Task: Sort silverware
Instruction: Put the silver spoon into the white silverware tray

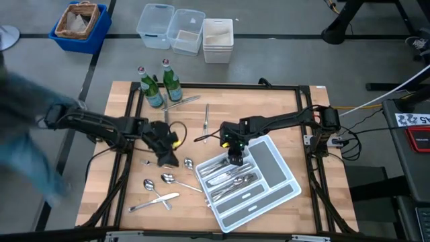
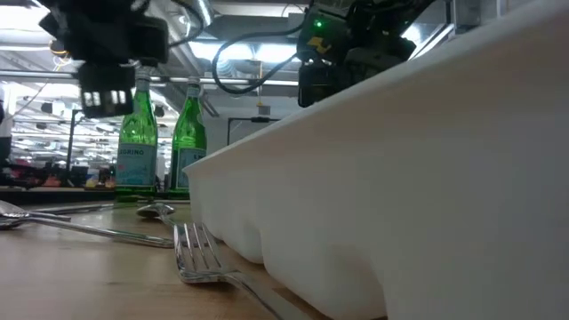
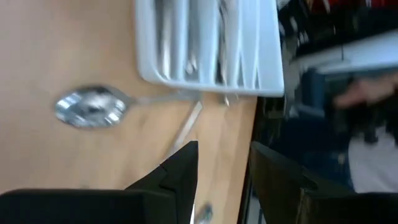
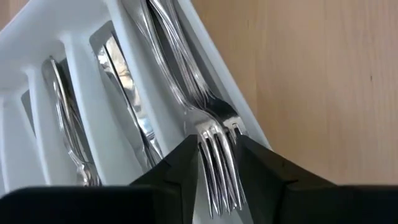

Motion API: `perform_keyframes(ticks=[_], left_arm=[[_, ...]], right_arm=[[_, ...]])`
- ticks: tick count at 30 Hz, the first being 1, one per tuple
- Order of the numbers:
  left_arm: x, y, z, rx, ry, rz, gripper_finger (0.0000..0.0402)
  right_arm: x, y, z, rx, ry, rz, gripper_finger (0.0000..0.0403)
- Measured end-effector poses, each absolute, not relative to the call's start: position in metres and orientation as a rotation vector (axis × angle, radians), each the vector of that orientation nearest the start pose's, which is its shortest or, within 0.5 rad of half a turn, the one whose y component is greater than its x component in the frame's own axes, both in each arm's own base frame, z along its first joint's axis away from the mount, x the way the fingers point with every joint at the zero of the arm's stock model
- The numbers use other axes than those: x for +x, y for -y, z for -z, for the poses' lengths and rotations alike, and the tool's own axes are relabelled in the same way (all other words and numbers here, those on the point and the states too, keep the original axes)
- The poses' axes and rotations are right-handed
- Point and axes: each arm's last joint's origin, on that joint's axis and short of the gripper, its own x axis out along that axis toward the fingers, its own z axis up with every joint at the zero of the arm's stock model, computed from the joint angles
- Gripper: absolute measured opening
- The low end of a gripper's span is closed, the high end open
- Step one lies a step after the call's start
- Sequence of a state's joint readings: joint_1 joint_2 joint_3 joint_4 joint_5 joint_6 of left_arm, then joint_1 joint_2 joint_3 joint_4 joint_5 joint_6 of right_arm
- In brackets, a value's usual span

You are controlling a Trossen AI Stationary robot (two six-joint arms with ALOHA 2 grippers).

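Your right claw [image 4: 214,163] stands over the outermost compartment of the white divided tray [image 1: 287,189], its fingers parted a little with fork tines between them; whether the pads are free of the metal cannot be told, so treat the fork [image 4: 214,171] as possibly caught. That fork lies on the other forks stacked in the same slot, its tines reaching away from the tray's end wall. The main risk: if you lift straight up while a finger [image 4: 177,171] is hooked on a tine, the fork may rise with it and tip over the rim onto the tabletop [image 1: 282,114], or drag the stack askew. A second risk is the tray itself; it sits skewed on the wood and looks light, so a sideways nudge from the withdrawing arm could shift it and spoil later placements. Your left claw [image 1: 166,156] hovers with fingers apart above the loose silverware beside the tray, near a spoon [image 3: 90,107] and other pieces lying close to the tray wall. The two arms work near one another at that corner, so a simultaneous move invites contact. Loose spoons [image 1: 169,178] and a knife [image 1: 154,202] lie flat; a shallow pinch may slide off them. Two green bottles [image 1: 161,86] stand at the back edge, well apart from the current work, but a wide swing could topple them.
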State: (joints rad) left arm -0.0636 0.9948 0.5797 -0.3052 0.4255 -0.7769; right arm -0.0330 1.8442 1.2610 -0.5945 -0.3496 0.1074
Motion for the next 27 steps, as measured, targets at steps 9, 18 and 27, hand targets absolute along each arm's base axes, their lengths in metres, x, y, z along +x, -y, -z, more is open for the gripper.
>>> perform_keyframes(ticks=[9, 18, 27], left_arm=[[0.194, 0.077, -0.208, -0.598, -0.904, 0.267, 0.0134], [0.206, 0.104, -0.172, -0.274, -0.962, 0.288, 0.0134], [0.214, 0.107, -0.136, -0.135, -1.085, 0.228, 0.0134]], right_arm=[[0.365, 0.001, -0.187, 0.347, -1.183, -0.253, 0.0116], [0.379, 0.001, -0.224, 0.346, -1.132, -0.276, 0.0117], [0.394, 0.001, -0.267, 0.319, -1.001, -0.294, 0.0117]])
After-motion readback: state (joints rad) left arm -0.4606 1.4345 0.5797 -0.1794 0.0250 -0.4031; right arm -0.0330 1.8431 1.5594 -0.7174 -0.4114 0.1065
